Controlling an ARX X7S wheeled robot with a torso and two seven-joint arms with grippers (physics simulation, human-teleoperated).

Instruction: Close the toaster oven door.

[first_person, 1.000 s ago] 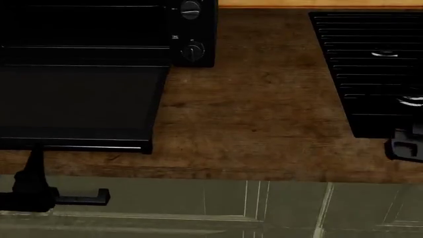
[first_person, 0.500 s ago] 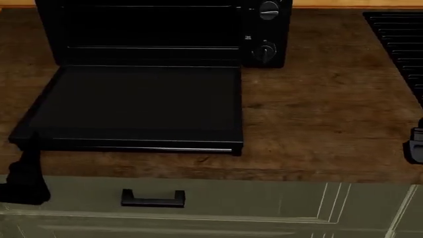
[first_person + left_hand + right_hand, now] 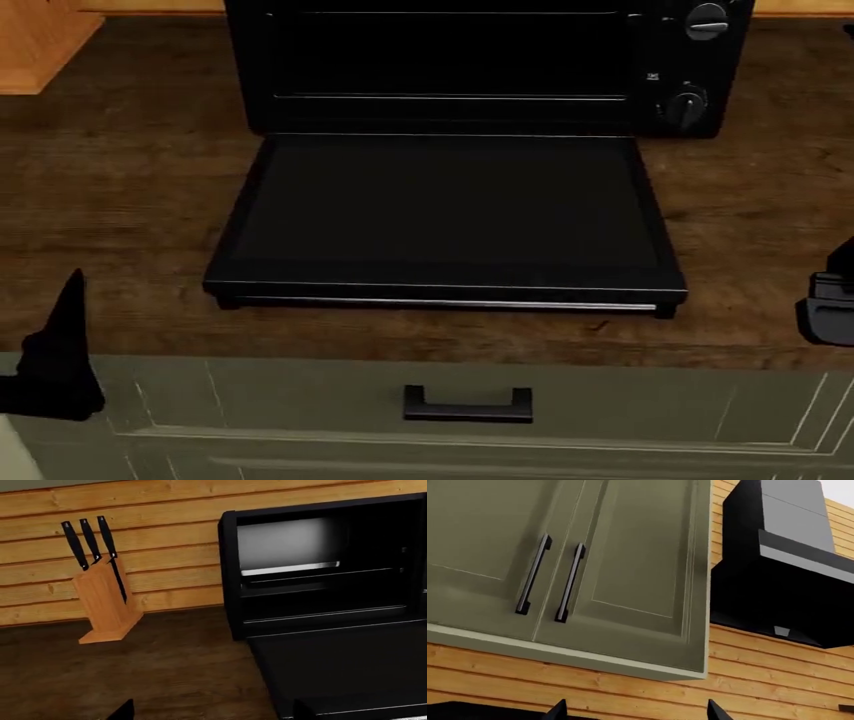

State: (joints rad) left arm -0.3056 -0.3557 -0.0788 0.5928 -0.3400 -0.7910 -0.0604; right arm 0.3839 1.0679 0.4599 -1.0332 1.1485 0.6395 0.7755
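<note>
Presently I find the toaster oven (image 3: 481, 65) standing at the back of the wooden worktop (image 3: 120, 200), its cavity exposed and two round knobs (image 3: 687, 105) on its right panel. The toaster oven door (image 3: 447, 215) is fully lowered, lying flat toward me over the worktop, hinged along the oven's lower front edge. Its silver bar handle (image 3: 447, 302) runs along the near long edge, just short of the worktop's front lip. From the left wrist view I confirm the same: the door (image 3: 347, 670) lies level, and wire racks (image 3: 320, 575) cross the open cavity.

Nothing rests on the door or in its swing. A wooden knife block (image 3: 103, 602) with three black-handled knives stands well apart to the oven's left, against the plank wall; its corner shows in the head view (image 3: 40, 45). Below the worktop, a pale green drawer front (image 3: 267, 410) carries a black handle (image 3: 467, 405), beneath the door's handle.

My left pincer (image 3: 60, 350) sits low at the worktop's front edge, left of the door and clear of it; only a dark pointed finger shows, and I cannot tell its opening. My right pincer (image 3: 830, 305) is at the view's right margin, near the worktop edge, apart from the door. Its wrist view looks upward at green wall cabinets (image 3: 560, 565) and a black range hood (image 3: 787, 575), with two fingertips (image 3: 557, 711) set apart, holding nothing.
</note>
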